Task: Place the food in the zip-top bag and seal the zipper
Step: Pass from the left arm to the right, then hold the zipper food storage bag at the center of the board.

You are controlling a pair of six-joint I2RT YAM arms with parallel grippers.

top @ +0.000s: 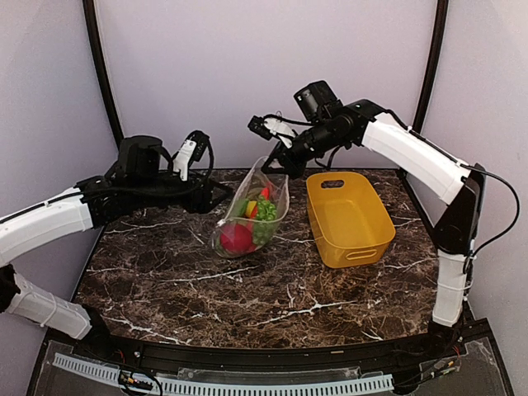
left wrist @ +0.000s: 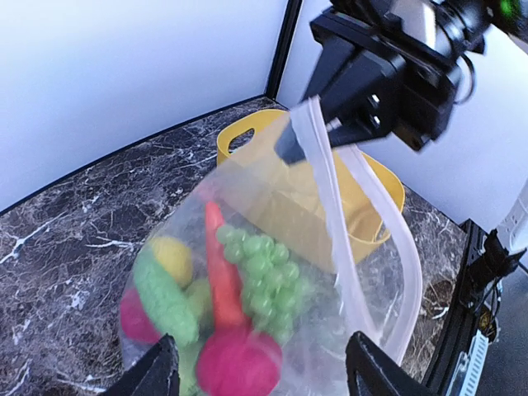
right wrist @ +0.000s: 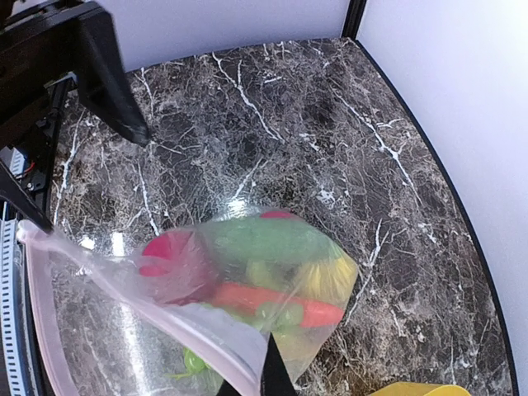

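My left wrist view shows the right end effector pinching the pale zipper of the crinkly clear bag, my left end effector gaping wide, while overhead the bag of glossy food rests on the marbled worktop beside the yellow basket

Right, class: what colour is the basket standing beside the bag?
Yellow. The basket shows best in the top external view.

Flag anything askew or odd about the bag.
The zip-top bag is held up tilted by the right gripper, which pinches one end of the zipper. The mouth gapes unsealed, its two strips apart, with the food heaped at the low end. None lies outside.
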